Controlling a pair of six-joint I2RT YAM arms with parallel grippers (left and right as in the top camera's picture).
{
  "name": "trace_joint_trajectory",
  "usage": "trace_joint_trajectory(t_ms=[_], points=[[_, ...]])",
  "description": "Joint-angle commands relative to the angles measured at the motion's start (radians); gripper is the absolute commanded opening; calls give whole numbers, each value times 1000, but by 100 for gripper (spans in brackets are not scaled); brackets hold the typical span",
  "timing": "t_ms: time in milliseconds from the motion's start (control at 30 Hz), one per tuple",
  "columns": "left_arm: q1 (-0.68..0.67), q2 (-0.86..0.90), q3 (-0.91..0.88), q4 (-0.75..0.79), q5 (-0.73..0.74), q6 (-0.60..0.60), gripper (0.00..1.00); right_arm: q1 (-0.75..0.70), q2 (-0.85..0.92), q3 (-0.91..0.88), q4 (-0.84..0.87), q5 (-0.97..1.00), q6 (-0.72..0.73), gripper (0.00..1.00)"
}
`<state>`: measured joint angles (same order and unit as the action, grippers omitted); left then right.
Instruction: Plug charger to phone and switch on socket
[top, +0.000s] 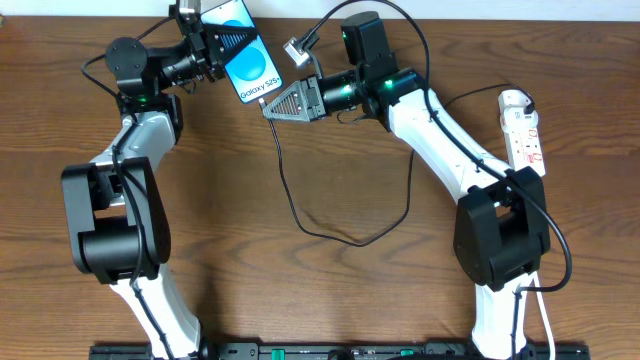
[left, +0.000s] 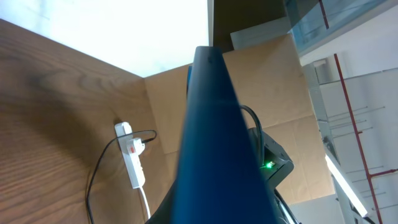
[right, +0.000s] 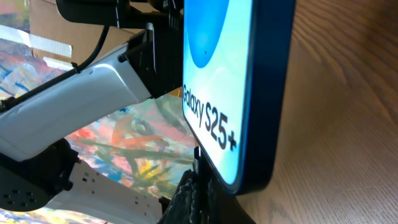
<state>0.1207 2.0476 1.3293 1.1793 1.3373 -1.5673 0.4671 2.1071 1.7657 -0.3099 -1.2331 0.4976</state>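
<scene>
The phone (top: 250, 58), blue screen with "Galaxy S25+", is held off the table at the back by my left gripper (top: 228, 42), shut on its upper part. In the left wrist view its dark blue edge (left: 211, 143) fills the middle. My right gripper (top: 270, 104) is shut on the charger's plug tip, pressed against the phone's bottom end (right: 249, 162). The tip shows just past its fingers (right: 202, 196), but I cannot tell whether it is seated. The black cable (top: 300, 215) loops over the table. The socket (top: 524, 128) lies at the far right and shows in the left wrist view (left: 132, 158).
The thick white cord (top: 545, 320) runs from the socket toward the front right. The black cable's slack loops between the two arm bases (top: 350, 238). Cardboard (left: 280, 81) stands beyond the table's right edge.
</scene>
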Motion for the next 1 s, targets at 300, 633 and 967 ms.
trace_joint_trajectory(t_ms=[300,633,967], points=[[-3,-13,8,16,17,2,7,-23,-25,12,3,9,11,1],[-2,-13,8,16,40,2,7,-24,-25,12,31,15,16,1],[-1,-13,8,16,-2,13,7,-21,-25,12,21,-33,12,1]])
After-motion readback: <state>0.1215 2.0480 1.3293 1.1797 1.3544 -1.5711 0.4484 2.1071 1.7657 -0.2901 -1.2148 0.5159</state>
